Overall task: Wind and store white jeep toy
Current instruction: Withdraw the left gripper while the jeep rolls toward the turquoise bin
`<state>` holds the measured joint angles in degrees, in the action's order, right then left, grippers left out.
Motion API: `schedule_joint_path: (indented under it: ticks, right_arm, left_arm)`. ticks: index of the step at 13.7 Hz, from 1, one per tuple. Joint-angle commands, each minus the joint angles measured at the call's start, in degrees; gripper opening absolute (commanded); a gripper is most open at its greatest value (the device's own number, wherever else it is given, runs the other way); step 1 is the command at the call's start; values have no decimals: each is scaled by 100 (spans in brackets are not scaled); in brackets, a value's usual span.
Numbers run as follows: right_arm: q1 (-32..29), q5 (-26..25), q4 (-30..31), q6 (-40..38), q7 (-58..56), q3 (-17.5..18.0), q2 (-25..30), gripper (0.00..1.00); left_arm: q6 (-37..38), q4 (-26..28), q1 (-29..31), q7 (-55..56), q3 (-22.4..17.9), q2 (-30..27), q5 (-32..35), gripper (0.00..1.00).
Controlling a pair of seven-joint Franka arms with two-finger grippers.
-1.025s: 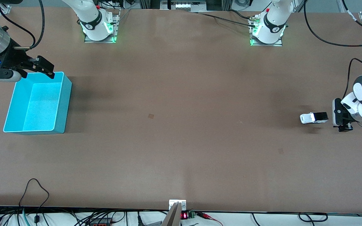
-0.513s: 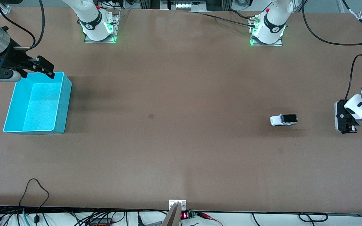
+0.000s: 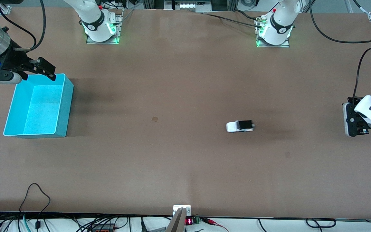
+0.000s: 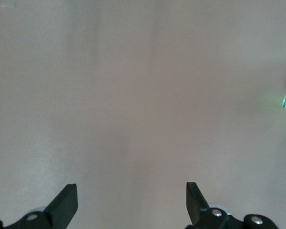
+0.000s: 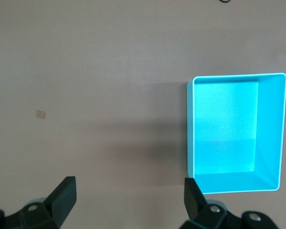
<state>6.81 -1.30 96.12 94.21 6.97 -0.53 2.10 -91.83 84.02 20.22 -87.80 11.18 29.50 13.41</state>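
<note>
Left end effector wide, empty — white jeep toy well apart, on table mid-span.

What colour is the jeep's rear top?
Black, on the white jeep; clearest in the front view.

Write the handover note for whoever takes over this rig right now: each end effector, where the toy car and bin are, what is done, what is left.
Left end effector: open, empty, at the left arm's end of the table.
Right end effector: open, empty, waiting over the top edge of the turquoise bin.
White jeep toy: on the bare table, between the middle and the left arm's end, free of both arms. It has rolled away from the left end effector toward the bin over the last second.
Bin: empty, at the right arm's end.
Done: toy apparently wound and released.
Left: pick it up and put it in the bin.
</note>
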Motion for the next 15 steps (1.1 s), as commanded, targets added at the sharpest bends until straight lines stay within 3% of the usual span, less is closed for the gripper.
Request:
schedule_joint_path:
  ticks: [1,6,15]
  right_arm:
    - [13,42,-23,9,24,-26,19,100]
    - [13,-11,-23,53,103,-26,1,100]
    - [22,-2,-23,62,103,-17,-51,100]
  left_arm:
    - [270,-61,26,158,68,-111,39,100]
    - [543,-61,26,772,86,-392,-295,100]
    - [860,-70,26,2161,577,-841,-418,100]
